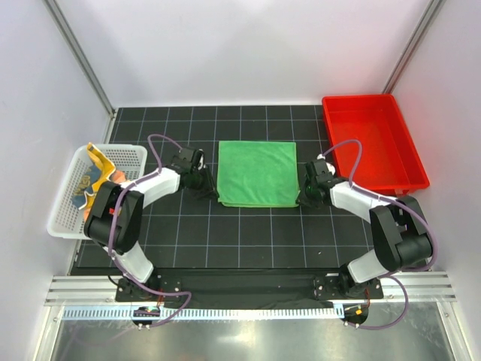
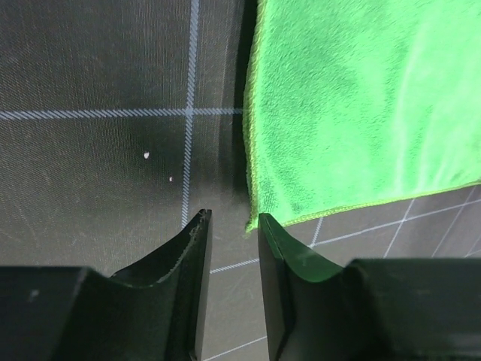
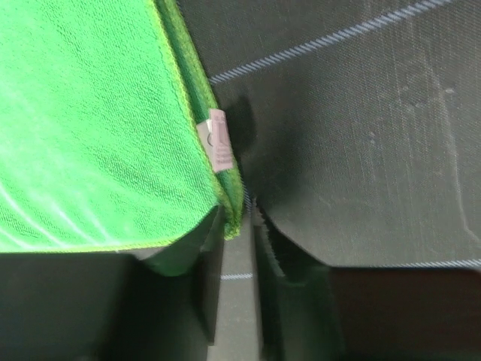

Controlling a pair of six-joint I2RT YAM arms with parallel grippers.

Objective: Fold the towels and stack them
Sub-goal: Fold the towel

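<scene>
A plain green towel (image 1: 255, 173) lies folded flat on the black grid mat in the middle. My left gripper (image 1: 209, 186) sits low at its near left corner. In the left wrist view the jaws (image 2: 234, 218) stand apart with only mat between them, and the green towel (image 2: 361, 105) corner just touches the right fingertip. My right gripper (image 1: 303, 194) is at the near right corner. Its jaws (image 3: 239, 214) show a narrow gap, with the green towel (image 3: 90, 120) edge and a small label (image 3: 219, 143) at the left fingertip. A yellow-orange towel (image 1: 100, 162) lies crumpled in the basket with other cloth.
A white mesh basket (image 1: 64, 218) stands at the left edge of the mat. A red bin (image 1: 359, 98) sits at the back right, close behind the right arm. White walls close in the sides and back.
</scene>
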